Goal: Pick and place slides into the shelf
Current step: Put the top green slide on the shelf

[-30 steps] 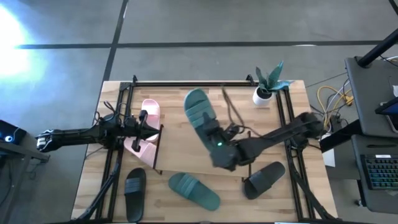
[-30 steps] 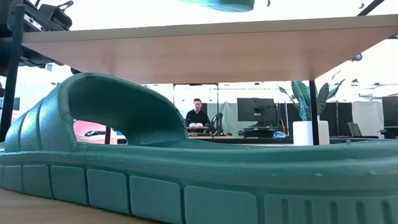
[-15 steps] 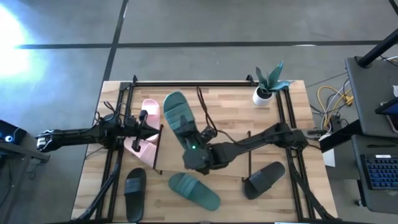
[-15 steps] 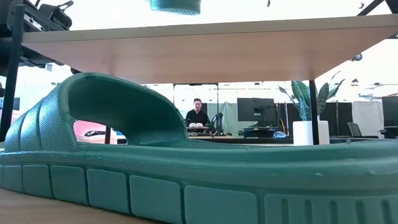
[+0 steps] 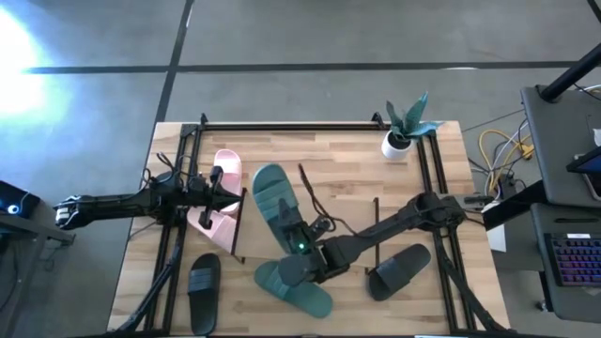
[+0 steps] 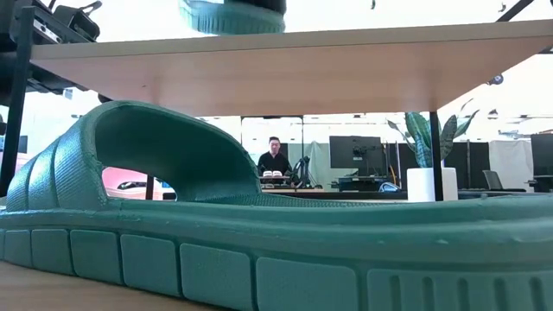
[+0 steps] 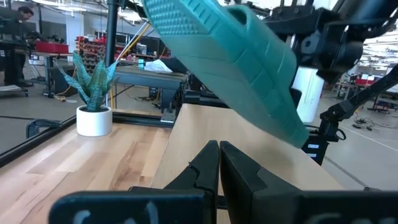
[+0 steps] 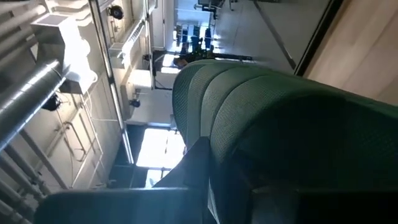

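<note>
R hand pinching teal slide over shelf | L hand pressed together | wood table – bg: person at desk

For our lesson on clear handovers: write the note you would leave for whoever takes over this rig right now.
Right pincer: shut on a teal slide, carried above the shelf board.
Left pincer: shut, empty, waiting at the shelf's left end.
Pink slides: beside the left end frame.
On the table: second teal slide, black slides and.
Done: one teal slide lifted.
Left: set it down, then shelve the others.
</note>
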